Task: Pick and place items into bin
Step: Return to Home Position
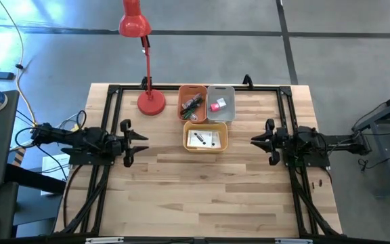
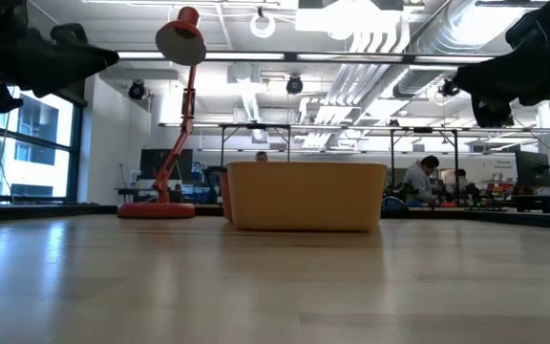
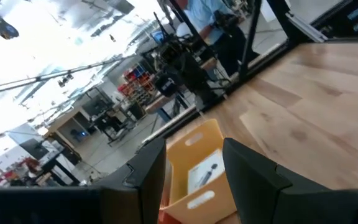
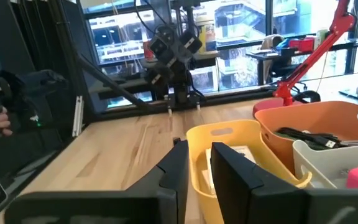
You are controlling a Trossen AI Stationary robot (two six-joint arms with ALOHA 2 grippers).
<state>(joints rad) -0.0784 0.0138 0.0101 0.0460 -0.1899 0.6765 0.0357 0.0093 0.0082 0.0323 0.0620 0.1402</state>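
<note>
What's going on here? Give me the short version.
Nothing is being handled at this moment. The left gripper and the right gripper hang empty, the left part open and the right nearly shut, at opposite sides of the table, both facing three bins at its far middle. The yellow bin holds white cards, the orange bin holds a black cable, and the gray bin holds a pink cube. A red lamp stands beside the orange bin. No loose items show on the tabletop.

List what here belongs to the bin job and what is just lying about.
Job: yellow bin holding cards; orange bin holding cable; gray bin holding pink cube.
Lying about: red lamp beside the orange bin.
</note>
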